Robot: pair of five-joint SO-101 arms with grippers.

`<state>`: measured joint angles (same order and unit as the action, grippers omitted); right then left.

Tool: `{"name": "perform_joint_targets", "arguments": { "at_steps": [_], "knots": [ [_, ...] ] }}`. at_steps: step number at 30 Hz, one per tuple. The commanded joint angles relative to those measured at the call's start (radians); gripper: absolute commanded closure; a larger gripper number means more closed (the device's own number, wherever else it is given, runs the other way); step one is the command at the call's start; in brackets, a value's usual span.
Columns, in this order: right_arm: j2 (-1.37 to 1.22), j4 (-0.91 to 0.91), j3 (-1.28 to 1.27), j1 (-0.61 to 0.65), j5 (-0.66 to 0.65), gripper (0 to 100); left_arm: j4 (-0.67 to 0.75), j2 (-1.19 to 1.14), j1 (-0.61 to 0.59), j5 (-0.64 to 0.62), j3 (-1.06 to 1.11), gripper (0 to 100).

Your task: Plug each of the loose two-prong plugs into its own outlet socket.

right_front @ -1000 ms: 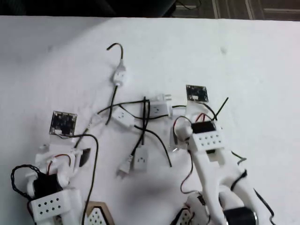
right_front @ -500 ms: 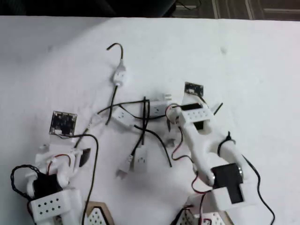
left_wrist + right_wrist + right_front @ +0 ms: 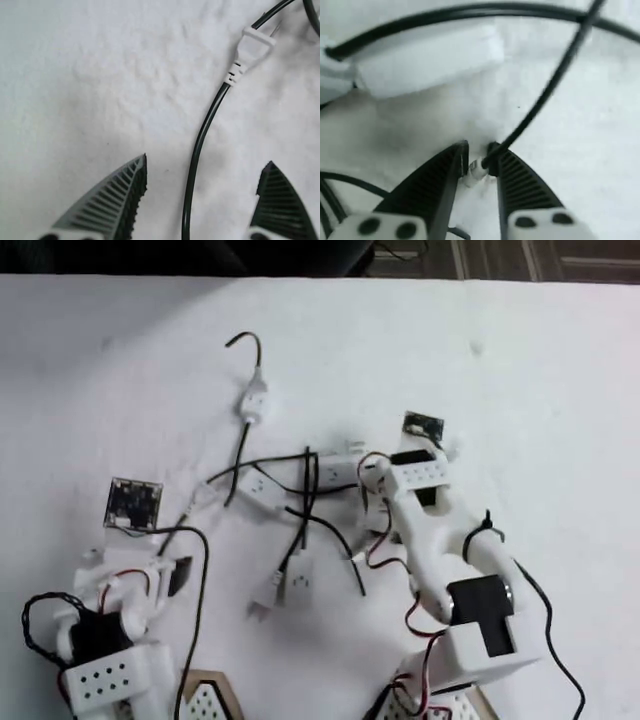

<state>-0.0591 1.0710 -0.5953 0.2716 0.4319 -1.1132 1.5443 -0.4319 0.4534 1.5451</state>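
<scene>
Clamping plug (image 3: 475, 172), right pincer (image 3: 478, 148) nearly closed; left pincer (image 3: 207, 160) wide open astride cord (image 3: 212, 107).

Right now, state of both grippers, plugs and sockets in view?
left gripper: open, empty.
right gripper: shut on held plug.
held plug: pinched, not in a socket.
loose plug: lying free, unplugged.
socket block: face up, nothing plugged in.

Lighting brightly and evenly from overhead; casting soft, short shadows beside cords (image 3: 196, 150) and arms (image 3: 430, 540); bleaching table (image 3: 560, 360) near white.
</scene>
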Motion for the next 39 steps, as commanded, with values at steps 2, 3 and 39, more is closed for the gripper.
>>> {"name": "perform_joint_targets", "arguments": {
  "at_steps": [2, 3, 39],
  "knots": [
    [0.145, 0.090, 0.021, 0.018, 0.000, 98.1, 0.023, 0.007, -0.002, 0.006, -0.005, 65],
    [0.179, 0.113, 0.021, 0.016, -0.003, 98.2, 0.023, 0.007, -0.002, 0.006, -0.005, 65],
    [0.038, 0.081, 0.058, -0.064, -1.180, 76.9, 0.023, 0.007, -0.002, 0.006, -0.005, 65]
  ]
}}
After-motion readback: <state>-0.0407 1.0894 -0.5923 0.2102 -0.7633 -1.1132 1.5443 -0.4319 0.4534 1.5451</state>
